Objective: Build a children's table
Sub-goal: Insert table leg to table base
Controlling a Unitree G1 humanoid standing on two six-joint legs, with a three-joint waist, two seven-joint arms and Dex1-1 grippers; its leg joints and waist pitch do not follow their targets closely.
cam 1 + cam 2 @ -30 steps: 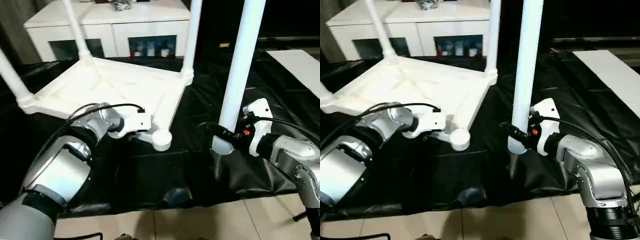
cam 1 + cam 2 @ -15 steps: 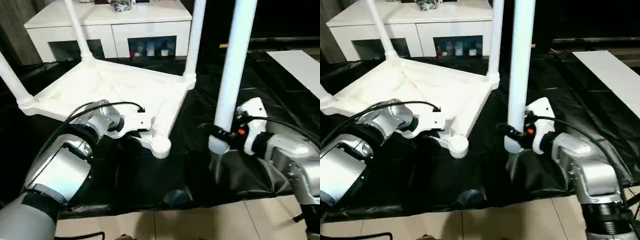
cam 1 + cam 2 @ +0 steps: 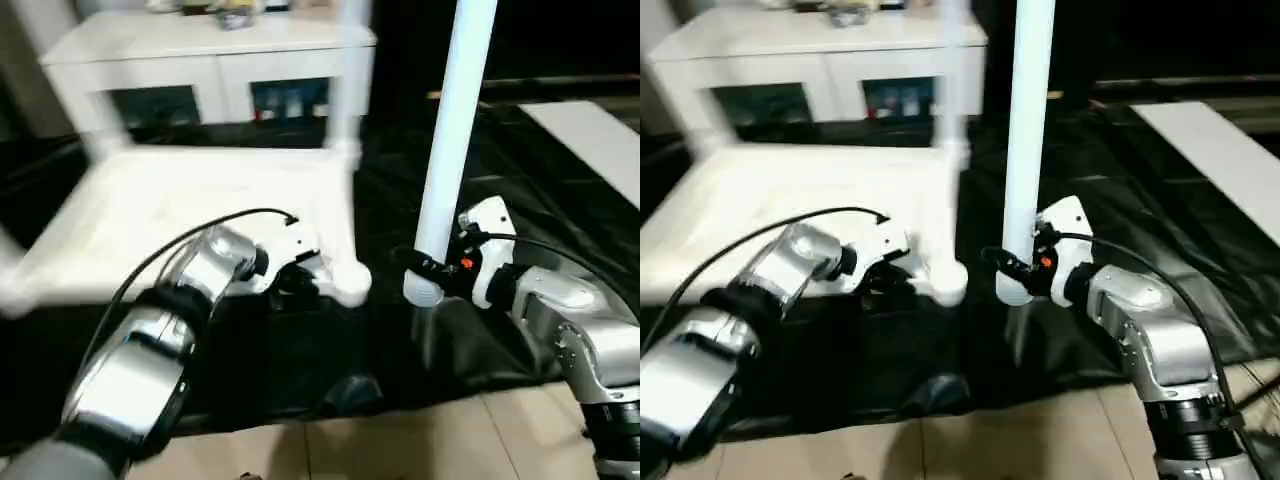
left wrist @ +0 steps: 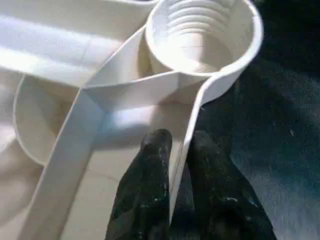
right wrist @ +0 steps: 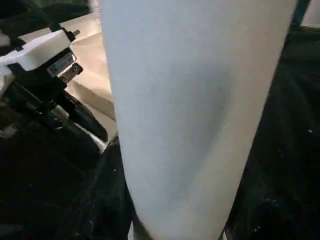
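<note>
One socket is open on the white plastic rectangular tabletop (image 3: pixel 200 215), which lies ribbed side up on the black-draped work table (image 3: pixel 560 190), and the left gripper (image 4: pixel 175 165) is clenched on the thin rim wall just beside that round threaded corner socket (image 4: pixel 202 32). Just right of the socket, the right gripper (image 3: pixel 432 272) grasps the long white tapered tube leg (image 3: pixel 450 140) near its lower end, upright, so the leg's end should be centred above the socket and kept vertical before lowering. Behind the tabletop stands a white glass-door cabinet (image 3: pixel 215 60), with pale floor (image 3: pixel 400 440) in front of the table.
</note>
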